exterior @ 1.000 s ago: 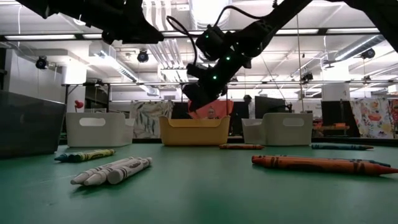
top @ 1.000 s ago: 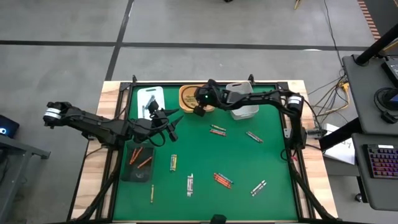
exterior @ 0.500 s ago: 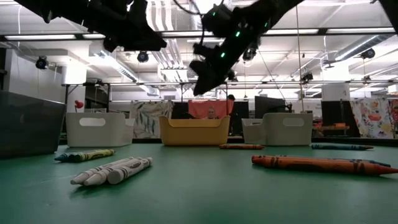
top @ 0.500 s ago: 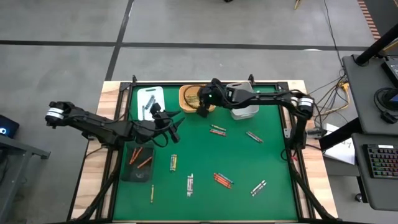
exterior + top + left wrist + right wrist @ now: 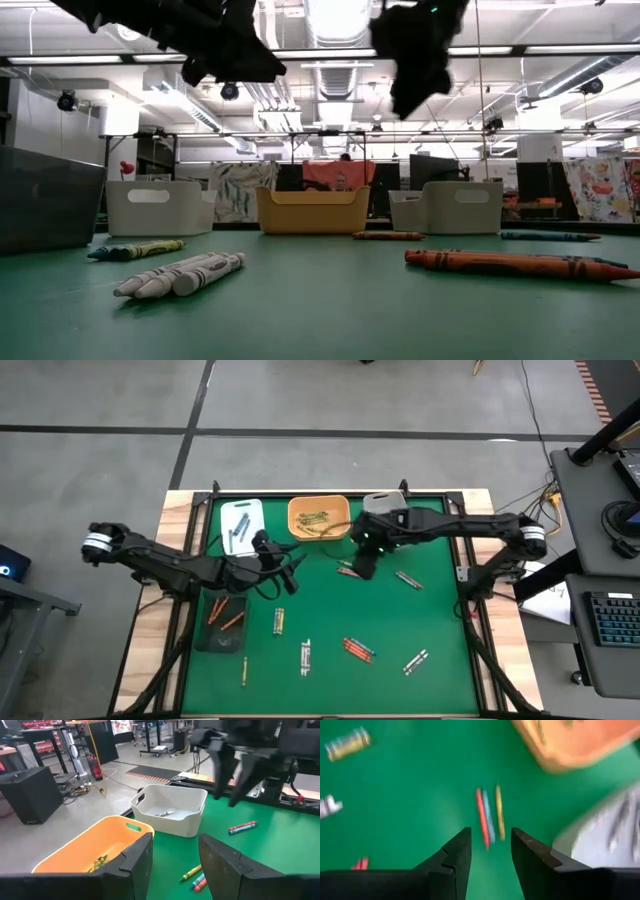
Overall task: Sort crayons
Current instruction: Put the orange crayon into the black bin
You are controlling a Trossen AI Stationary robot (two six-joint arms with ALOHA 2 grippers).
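Observation:
Crayons lie scattered on the green mat (image 5: 330,610): a red, blue and yellow trio (image 5: 489,817) (image 5: 349,570), grey-white ones (image 5: 180,275), orange ones (image 5: 500,262) and others. My right gripper (image 5: 490,855) hangs open above the trio, pointing steeply down, with nothing between its fingers; in the high view it is at mid-table (image 5: 362,565). My left gripper (image 5: 175,865) is open and holds nothing. It points about level toward the orange tray (image 5: 95,847) and a white tray (image 5: 170,810), and sits left of centre in the high view (image 5: 290,565).
Along the far edge stand a white tray (image 5: 240,525) with dark crayons, the orange tray (image 5: 318,518) with yellow ones, and a white tray (image 5: 385,505) partly under my right arm. A dark tray (image 5: 222,620) with red crayons sits near left.
My right gripper has risen from over the orange tray and swung toward the table's near and right side, tipping steeply downward, and now hangs over the crayon trio. My left gripper has shifted slightly toward the table's right.

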